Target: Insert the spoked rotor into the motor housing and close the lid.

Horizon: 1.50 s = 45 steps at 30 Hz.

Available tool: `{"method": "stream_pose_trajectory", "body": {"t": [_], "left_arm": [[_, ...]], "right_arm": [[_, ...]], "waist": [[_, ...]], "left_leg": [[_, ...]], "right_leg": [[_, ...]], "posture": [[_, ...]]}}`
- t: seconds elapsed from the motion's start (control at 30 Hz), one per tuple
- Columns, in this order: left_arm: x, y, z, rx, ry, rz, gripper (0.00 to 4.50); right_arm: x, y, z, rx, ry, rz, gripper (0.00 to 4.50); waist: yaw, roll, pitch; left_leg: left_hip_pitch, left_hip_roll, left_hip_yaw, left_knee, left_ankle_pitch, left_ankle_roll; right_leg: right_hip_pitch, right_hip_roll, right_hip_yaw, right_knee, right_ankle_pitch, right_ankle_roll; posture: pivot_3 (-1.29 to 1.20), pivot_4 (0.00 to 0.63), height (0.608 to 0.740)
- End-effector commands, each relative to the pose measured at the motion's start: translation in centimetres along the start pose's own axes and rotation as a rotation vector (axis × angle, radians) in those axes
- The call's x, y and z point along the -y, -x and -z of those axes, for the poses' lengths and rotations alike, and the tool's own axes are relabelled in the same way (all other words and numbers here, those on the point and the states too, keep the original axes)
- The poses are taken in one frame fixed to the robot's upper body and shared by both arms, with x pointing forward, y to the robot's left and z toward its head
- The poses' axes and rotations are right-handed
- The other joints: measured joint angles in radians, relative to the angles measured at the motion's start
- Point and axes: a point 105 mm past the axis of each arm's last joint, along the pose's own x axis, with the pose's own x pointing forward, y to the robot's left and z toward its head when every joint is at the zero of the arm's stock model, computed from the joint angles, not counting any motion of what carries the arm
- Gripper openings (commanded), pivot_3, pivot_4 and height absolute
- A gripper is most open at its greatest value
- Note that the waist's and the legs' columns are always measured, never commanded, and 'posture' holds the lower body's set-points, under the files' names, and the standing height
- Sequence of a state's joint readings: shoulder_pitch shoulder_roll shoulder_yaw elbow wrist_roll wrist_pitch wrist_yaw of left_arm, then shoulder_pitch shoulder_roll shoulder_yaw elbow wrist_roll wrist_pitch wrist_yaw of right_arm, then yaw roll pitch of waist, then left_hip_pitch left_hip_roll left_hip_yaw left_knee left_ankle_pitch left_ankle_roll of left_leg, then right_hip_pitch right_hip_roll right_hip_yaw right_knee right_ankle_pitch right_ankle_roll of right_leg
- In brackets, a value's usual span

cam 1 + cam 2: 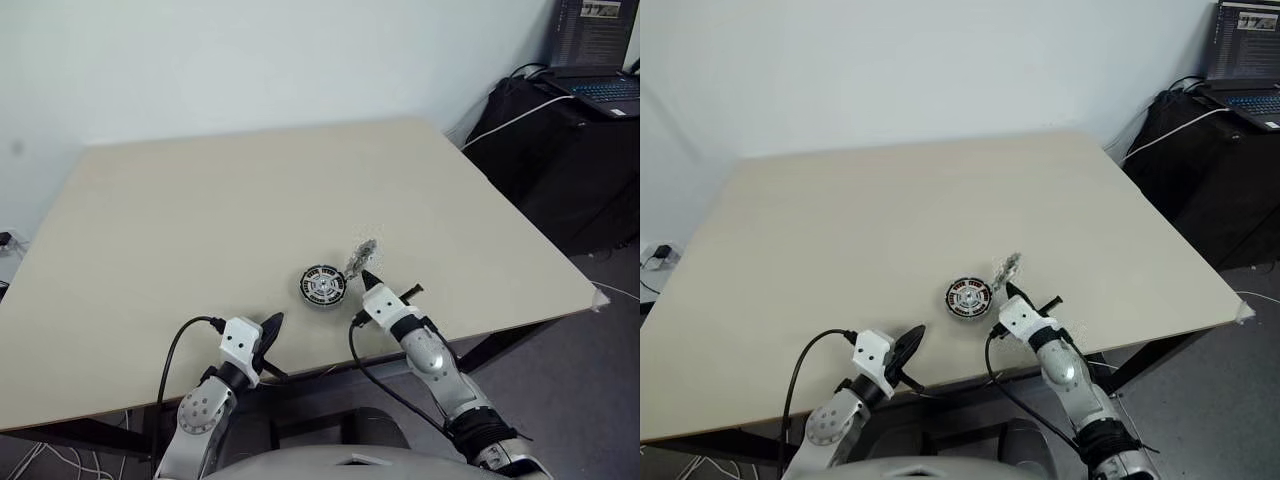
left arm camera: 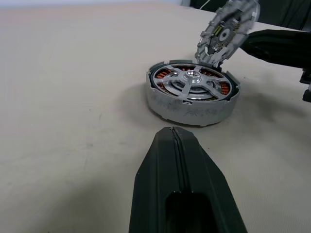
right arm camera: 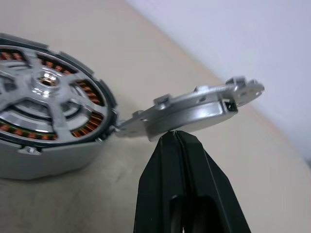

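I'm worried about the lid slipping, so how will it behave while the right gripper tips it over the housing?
The lid looks like stiff metal, so it shouldn't flex. The shut right gripper props it only at its rim, so it could slide off. Tilted against the motor housing, it may drop flat.

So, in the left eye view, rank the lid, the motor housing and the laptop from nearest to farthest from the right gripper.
1. Lid: tilted up at the tips of the right gripper.
2. Motor housing: flat on the table beside it, toward the robot's left.
3. Laptop: far corner, off the table.
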State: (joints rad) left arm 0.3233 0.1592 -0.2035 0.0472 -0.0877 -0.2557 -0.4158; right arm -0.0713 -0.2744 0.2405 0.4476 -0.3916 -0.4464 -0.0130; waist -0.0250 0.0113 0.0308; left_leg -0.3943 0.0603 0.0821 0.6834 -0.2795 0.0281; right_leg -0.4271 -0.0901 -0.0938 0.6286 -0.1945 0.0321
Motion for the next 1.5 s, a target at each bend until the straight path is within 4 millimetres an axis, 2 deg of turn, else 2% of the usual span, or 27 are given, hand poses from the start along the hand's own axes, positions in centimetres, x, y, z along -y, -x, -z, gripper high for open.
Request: {"method": "stream_pose_trajectory", "body": {"t": [0.03, 0.23, 0.5, 0.7, 1.07, 1.3, 1.5], "left_arm": [[-0.2, -0.3, -0.8, 0.045, -0.014, -0.001, 0.00], [-0.1, -0.4, -0.9, 0.051, -0.014, -0.001, 0.00], [0.1, -0.7, -1.8, 0.064, -0.015, 0.005, 0.00], [0.2, -0.8, -2.7, 0.071, -0.014, -0.001, 0.00], [0.8, -0.7, -4.2, 0.075, -0.012, -0.012, 0.00], [1.8, -1.3, -5.9, 0.086, -0.011, -0.004, 0.00], [1.9, -1.6, -6.8, 0.084, -0.013, -0.014, 0.00]], "right_arm": [[0.9, -0.7, 0.2, -0.025, -0.018, 0.044, 0.02], [2.2, -1.0, 2.9, -0.192, -0.098, 0.119, 0.02], [2.5, -2.4, 4.2, -0.289, -0.091, 0.138, 0.02], [2.0, -3.6, 2.5, -0.176, -0.086, 0.102, 0.02], [2.0, -3.8, -0.1, 0.030, 0.045, 0.071, 0.02], [0.9, -4.2, -2.6, 0.173, 0.193, 0.004, 0.02], [-1.2, -4.2, -4.7, 0.289, 0.254, -0.100, 0.02]], "waist": [[0.000, -0.001, -0.001], [0.000, -0.001, -0.001], [-0.002, 0.001, -0.005], [-0.008, 0.002, -0.009], [-0.013, 0.003, -0.009], [-0.014, 0.002, -0.009], [-0.014, 0.002, -0.010]], "left_leg": [[0.000, 0.000, 0.000, 0.000, 0.000, 0.000], [0.000, 0.000, 0.001, 0.000, 0.000, 0.000], [0.000, 0.000, 0.002, 0.001, 0.000, 0.001], [0.001, 0.000, 0.002, 0.001, 0.001, 0.001], [0.001, 0.000, 0.004, 0.001, 0.001, 0.001], [0.001, 0.000, 0.005, 0.001, 0.001, 0.001], [0.002, 0.001, 0.005, 0.001, 0.001, 0.001]], "right_leg": [[0.000, 0.000, 0.000, 0.000, 0.000, 0.000], [0.001, 0.000, 0.001, 0.000, 0.000, 0.000], [0.002, 0.001, 0.003, 0.001, 0.001, 0.001], [0.002, 0.002, 0.004, 0.001, 0.001, 0.001], [0.002, 0.004, 0.008, 0.001, 0.002, 0.002], [0.001, 0.005, 0.010, 0.002, 0.002, 0.002], [0.001, 0.006, 0.011, 0.002, 0.002, 0.002]], "posture": [[0.00, 0.000, 0.740], [0.00, 0.000, 0.740], [0.00, 0.000, 0.740], [0.00, 0.000, 0.740], [0.00, 0.000, 0.740], [0.00, 0.000, 0.740], [0.00, 0.000, 0.740]]}}
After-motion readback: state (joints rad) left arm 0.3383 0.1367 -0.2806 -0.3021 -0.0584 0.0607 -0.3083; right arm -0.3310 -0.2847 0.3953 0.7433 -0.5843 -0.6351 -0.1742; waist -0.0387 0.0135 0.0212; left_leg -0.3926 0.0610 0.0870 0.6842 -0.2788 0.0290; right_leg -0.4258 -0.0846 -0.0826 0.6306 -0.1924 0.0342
